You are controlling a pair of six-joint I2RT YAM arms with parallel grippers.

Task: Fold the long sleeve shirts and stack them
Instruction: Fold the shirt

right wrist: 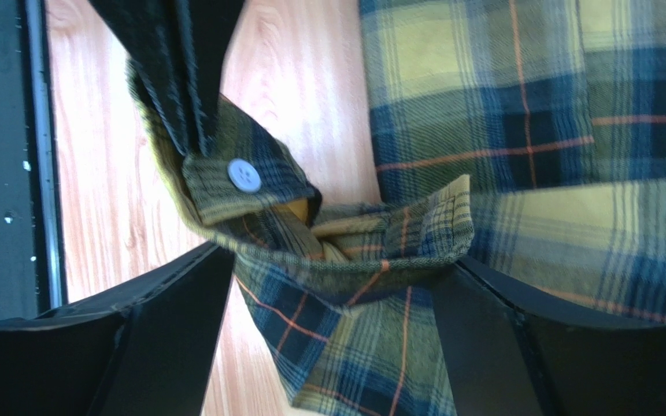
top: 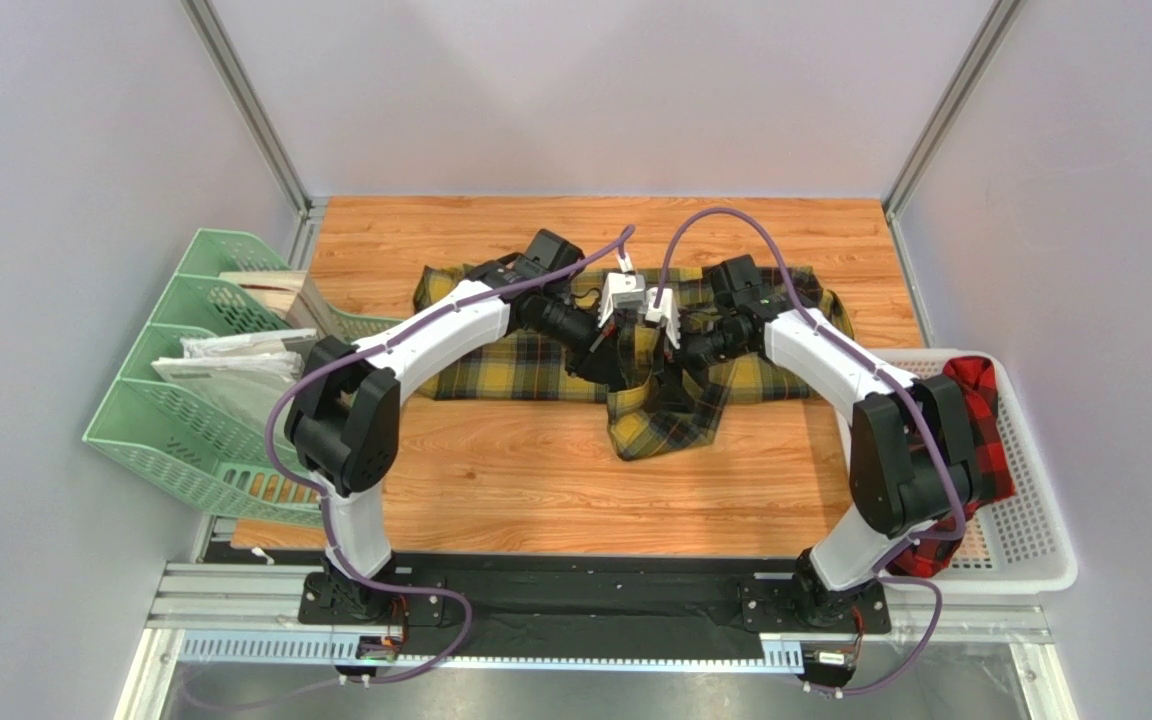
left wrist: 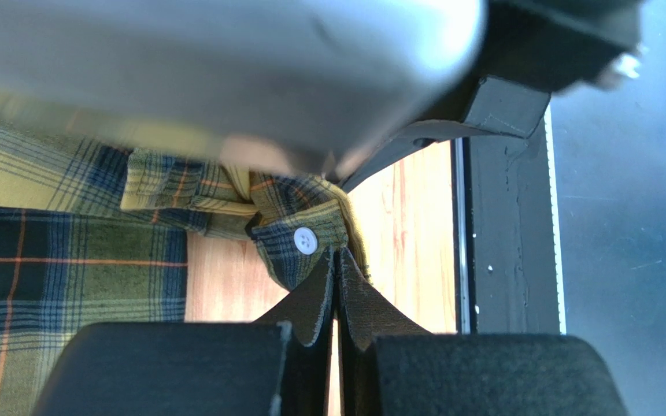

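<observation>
Wood table below: left gripper clamps yellow shirt cuff, so shut your wide-open right gripper squarely on sleeve w/o twisting.

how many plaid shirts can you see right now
2. The yellow shirt lies spread on the table. The red shirt sits in the white basket at the right, partly behind the right arm; another could be hidden under it.

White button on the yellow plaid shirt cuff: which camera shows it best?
Right wrist: the white button is large, sharp and unblocked. Left wrist shows it smaller, beside the left gripper pinching the yellow plaid cuff. Top external does not show it.
</observation>
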